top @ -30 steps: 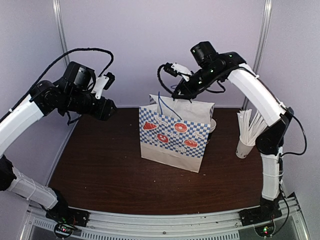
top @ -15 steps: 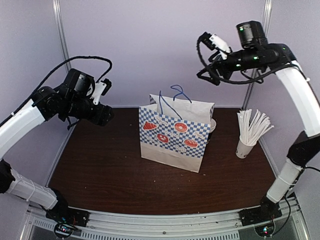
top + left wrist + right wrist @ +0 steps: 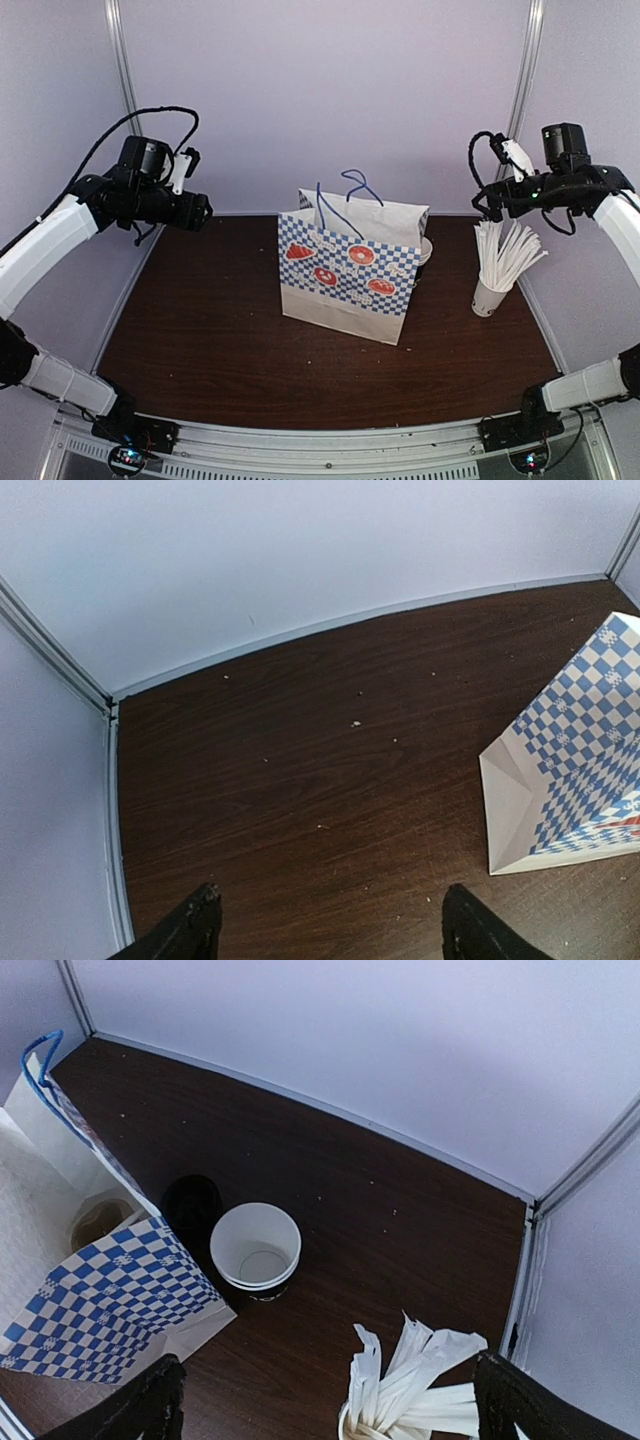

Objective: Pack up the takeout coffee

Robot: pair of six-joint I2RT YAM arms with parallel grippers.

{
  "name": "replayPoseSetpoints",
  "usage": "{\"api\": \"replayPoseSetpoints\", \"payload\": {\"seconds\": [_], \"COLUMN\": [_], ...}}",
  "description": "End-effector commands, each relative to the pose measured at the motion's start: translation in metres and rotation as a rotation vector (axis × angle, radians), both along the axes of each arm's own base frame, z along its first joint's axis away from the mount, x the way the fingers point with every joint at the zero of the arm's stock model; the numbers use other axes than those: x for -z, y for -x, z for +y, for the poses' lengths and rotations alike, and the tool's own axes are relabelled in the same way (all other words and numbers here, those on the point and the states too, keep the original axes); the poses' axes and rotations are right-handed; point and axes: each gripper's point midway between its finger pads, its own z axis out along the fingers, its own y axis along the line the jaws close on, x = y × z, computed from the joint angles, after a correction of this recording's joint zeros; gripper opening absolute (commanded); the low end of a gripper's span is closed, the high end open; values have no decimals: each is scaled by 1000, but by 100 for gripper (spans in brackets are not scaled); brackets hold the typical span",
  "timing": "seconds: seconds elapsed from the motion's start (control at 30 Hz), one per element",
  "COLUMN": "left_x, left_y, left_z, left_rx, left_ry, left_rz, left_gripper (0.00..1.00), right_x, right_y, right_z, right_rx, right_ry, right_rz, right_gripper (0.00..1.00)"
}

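Observation:
The blue-and-white checkered paper bag (image 3: 345, 280) stands upright in the middle of the table, its mouth open and its blue handles up. The takeout coffee does not clearly show. In the right wrist view a dim round shape (image 3: 100, 1218) lies inside the bag (image 3: 110, 1305), and I cannot tell what it is. My left gripper (image 3: 198, 210) hangs open, high and to the left of the bag, with bare table between its fingers (image 3: 330, 905). My right gripper (image 3: 483, 204) is open above the straw cup, holding nothing (image 3: 327, 1380).
Behind the bag's right end stands a stack of lidless white-rimmed cups (image 3: 255, 1250) with a round black object (image 3: 192, 1205) next to it. A white cup of paper-wrapped straws (image 3: 492, 290) stands at the right. Walls close the back and both sides.
My right gripper has moved from above the bag's mouth, swung out right over the straws, and opened wide. The left arm drew back leftward, its jaws spreading.

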Motion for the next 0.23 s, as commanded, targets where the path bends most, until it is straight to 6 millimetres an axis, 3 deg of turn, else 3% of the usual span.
{"api": "replayPoseSetpoints", "payload": {"seconds": [0.0,0.1,0.2], "left_x": [-16,-18,-17], "left_y": [-2,0,2], "left_z": [-12,-13,-14], "left_rx": [57,67,73], "left_ry": [78,90,96], "left_rz": [-73,-82,-85], "left_gripper": [77,77,78], "right_x": [-9,3,0], "right_y": [6,10,13], "right_z": [-27,-25,-19], "right_rx": [176,159,120], "right_ry": [-33,-40,-99], "right_rz": [-92,-72,-65], "right_gripper": [100,100,100]}}
